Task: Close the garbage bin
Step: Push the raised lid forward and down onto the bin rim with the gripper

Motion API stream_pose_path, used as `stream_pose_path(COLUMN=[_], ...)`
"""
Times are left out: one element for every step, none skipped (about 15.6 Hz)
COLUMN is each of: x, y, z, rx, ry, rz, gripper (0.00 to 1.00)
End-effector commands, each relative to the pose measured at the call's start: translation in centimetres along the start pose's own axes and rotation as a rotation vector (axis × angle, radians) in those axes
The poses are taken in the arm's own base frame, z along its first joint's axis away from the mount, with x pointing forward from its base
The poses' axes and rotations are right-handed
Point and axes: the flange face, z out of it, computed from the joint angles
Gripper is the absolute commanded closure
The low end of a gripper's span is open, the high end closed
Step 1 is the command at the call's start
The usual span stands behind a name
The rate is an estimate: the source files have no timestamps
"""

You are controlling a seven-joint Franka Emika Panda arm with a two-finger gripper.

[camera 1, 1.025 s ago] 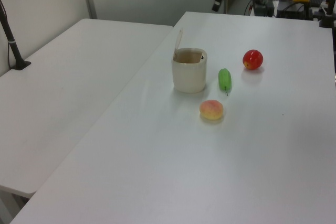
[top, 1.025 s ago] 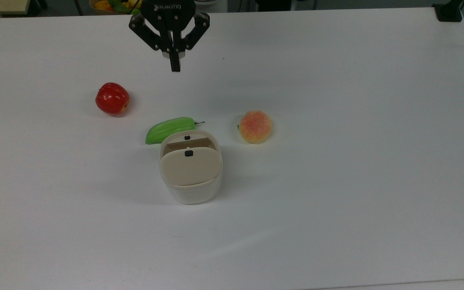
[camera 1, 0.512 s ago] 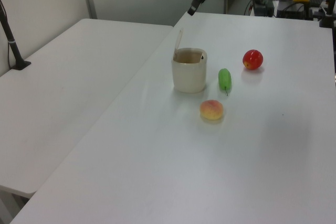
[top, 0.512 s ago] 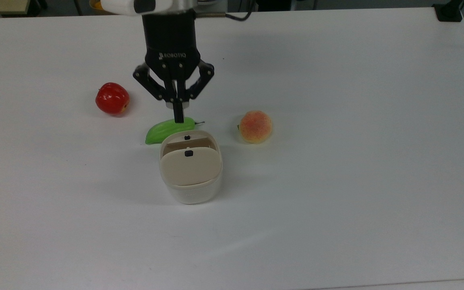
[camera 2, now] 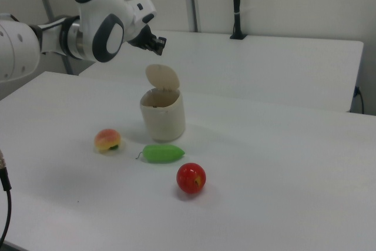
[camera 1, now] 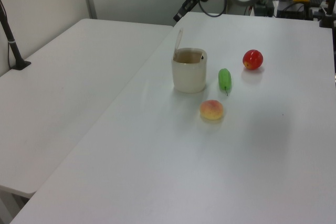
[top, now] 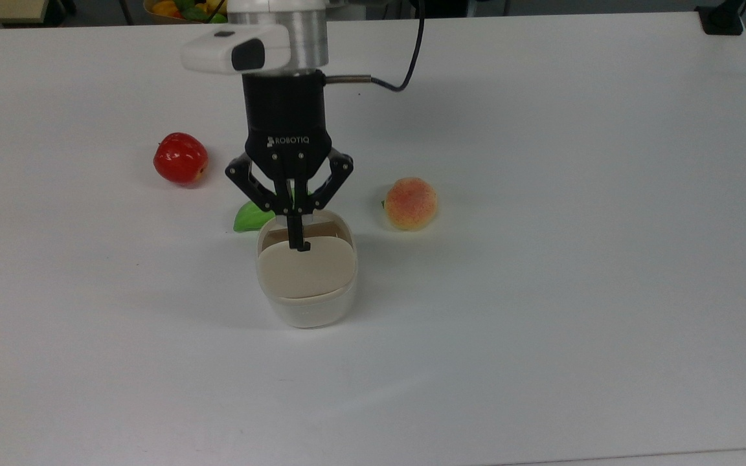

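Cream garbage bin [top: 307, 304] sits mid-frame in the top view, lid [top: 307, 266] standing up. My claw [top: 296, 244] is clenched just above it. Pushing too hard could tip the bin.

The garbage bin [top: 308, 304] has a cream-white body, and its lid [top: 307, 266] is beige with a small black latch. The apple [top: 180, 158] is glossy red. The peach [top: 410, 203] is pale yellow-orange, speckled with pinkish red. The cucumber [camera 1: 224, 80] is bright green. The tool [top: 296, 243] is black with white lettering on its body, below a silver-grey collar and a white housing. The table [top: 541, 259] is plain white.
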Motion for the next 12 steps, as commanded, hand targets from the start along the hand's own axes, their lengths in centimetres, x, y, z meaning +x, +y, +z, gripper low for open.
stream_pose_path(x=[-0.1, -0.1, -0.1, -0.1, -0.1, -0.1, -0.1, -0.3, -0.8, -0.9, -1.2, -1.3], y=[0.1, 0.0, -0.2, -0.3, -0.3, -0.3, -0.4, -0.5, -0.5, -0.5, -0.4, -0.8], z=[1.5, 1.5, 1.4, 1.4, 1.3, 1.2, 1.0, 1.0, 1.1, 0.9, 0.9, 0.8], rx=[0.001, -0.001, 0.001, 0.002, 0.003, 0.003, 0.003, 0.004, 0.004, 0.004, 0.003, 0.006], ry=[0.040, 0.040, 0.041, 0.040, 0.040, 0.037, 0.030, 0.017, -0.017, -0.054, -0.087, -0.106], rz=[0.012, 0.007, 0.004, 0.005, 0.006, 0.006, 0.002, 0.001, 0.000, -0.001, -0.002, -0.004], gripper=[1.00, 1.00, 1.00, 1.00, 1.00, 1.00, 1.00, 1.00, 1.00, 1.00, 1.00, 1.00])
